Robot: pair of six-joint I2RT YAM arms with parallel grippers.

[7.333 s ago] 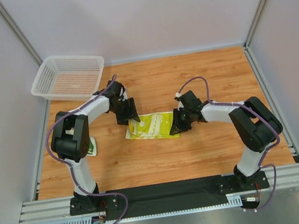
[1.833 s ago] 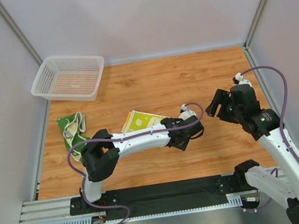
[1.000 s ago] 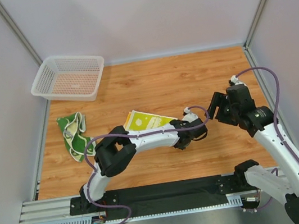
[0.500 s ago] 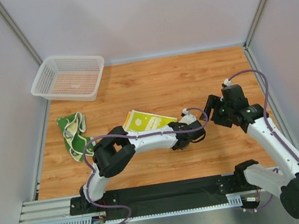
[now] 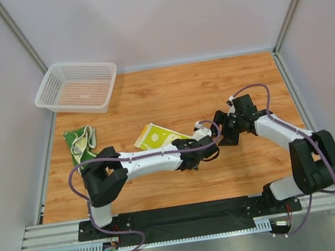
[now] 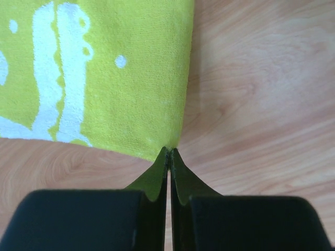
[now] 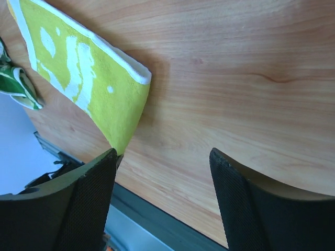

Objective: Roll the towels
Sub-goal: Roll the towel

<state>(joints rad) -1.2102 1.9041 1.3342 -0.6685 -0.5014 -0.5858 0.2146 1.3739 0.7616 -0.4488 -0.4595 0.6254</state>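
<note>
Grip secured on the yellow-green towel as we set up the roll.

From the left: the white basket stands at the table's far corner, a cream-and-green towel lies loosely folded by the left edge, and the yellow-green towel lies flat at mid-table. Our left gripper, half open a second ago, is now pinched tight on that towel's right-hand corner. Our right gripper, which had stood near the right edge, has swung in just beside the same corner, jaws wide and holding nothing. We judge the corner is caught, the roll itself not yet begun.
</note>
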